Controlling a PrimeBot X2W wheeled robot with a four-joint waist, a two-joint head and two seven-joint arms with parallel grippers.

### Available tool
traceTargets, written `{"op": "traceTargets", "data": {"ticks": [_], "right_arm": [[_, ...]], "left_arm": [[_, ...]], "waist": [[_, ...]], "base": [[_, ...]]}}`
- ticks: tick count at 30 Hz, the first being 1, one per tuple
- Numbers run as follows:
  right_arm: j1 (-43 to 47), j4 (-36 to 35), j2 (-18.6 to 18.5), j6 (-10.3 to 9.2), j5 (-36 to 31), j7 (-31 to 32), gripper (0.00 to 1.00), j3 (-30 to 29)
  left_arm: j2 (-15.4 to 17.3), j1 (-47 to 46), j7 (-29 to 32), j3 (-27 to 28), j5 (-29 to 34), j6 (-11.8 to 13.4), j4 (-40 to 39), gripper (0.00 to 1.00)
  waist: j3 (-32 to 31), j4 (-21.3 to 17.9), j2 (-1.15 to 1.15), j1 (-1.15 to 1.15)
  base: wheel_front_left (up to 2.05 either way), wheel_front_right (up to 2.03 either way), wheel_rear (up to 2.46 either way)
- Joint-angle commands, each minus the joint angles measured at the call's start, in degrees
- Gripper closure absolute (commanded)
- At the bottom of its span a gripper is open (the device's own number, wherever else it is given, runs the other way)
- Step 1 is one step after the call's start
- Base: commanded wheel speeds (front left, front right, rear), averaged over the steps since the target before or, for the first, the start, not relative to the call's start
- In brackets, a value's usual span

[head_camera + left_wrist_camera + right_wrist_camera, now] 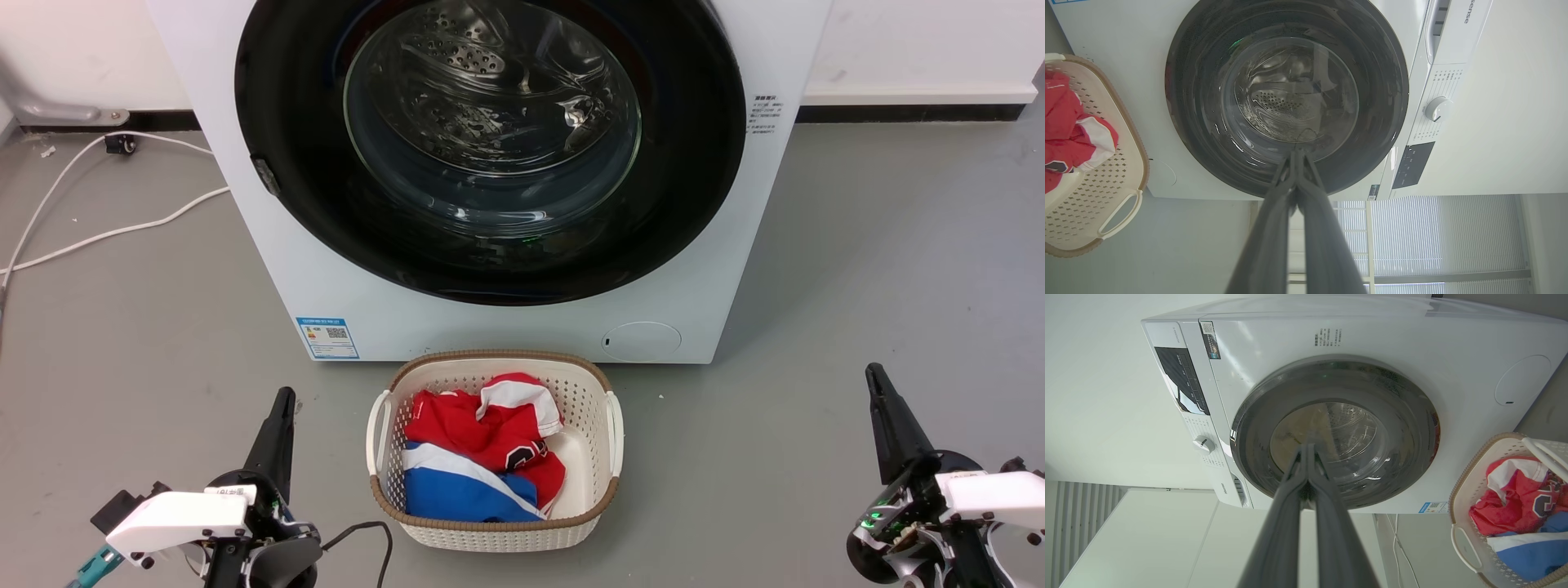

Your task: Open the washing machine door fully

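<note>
The white washing machine (735,245) stands straight ahead on the grey floor. Its round door (310,204), with a glossy black rim and a bulging glass window, lies flat against the front, shut. That same door (1200,134) faces the left wrist camera, and the door (1404,437) also fills the middle of the right wrist view. My left gripper (283,400) rests low at the lower left, fingers shut, well short of the machine. At the lower right, my right gripper (875,377) is shut too, empty and just as far back.
A cream laundry basket (588,384) holding red, white and blue clothes stands on the floor right before the machine, between my grippers. White cables (114,233) trail across the floor at the left. A skirting wall runs behind the machine.
</note>
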Motion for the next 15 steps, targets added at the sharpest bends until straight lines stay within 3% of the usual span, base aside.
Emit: {"op": "traceTargets", "data": {"ticks": [1,15], "right_arm": [[-0.6,0.0,0.2,0.00,0.2,0.1,1.00,0.0],[-0.6,0.0,0.2,0.00,0.2,0.1,1.00,0.0]], "left_arm": [[0.1,-0.5,0.1,0.2,0.0,-0.2,0.0,1.00],[0.1,-0.5,0.1,0.2,0.0,-0.2,0.0,1.00]], "waist": [[0.0,0.0,0.00,0.00],[0.0,0.0,0.00,0.00]], "base": [[0.00,0.00,0.00],[0.00,0.00,0.00]]}}
